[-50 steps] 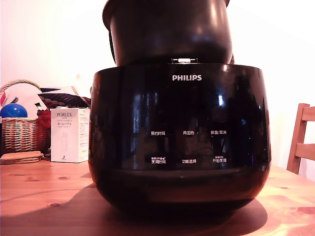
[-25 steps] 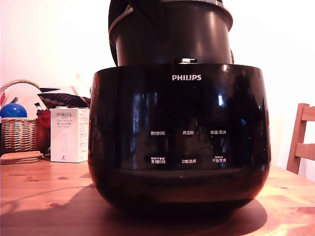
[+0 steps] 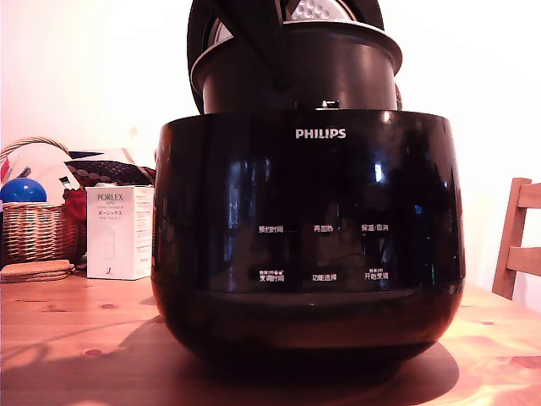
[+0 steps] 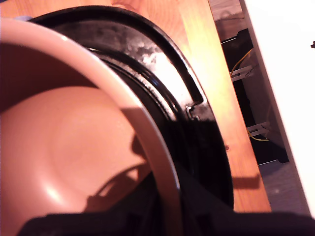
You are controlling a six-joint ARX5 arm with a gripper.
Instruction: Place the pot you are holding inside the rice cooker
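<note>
Gripper clamped on rim of round dark grey metal pot, partly sunk in glossy black PHILIPS rice cooker. Keep pot level, centred; lower slowly.

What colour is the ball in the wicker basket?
Blue. The ball sits in the wicker basket, seen best in the exterior view.

You had a wooden table carrying the rice cooker; toward the exterior view's left sat a white box, a wicker basket and stacked cork coasters.
</note>
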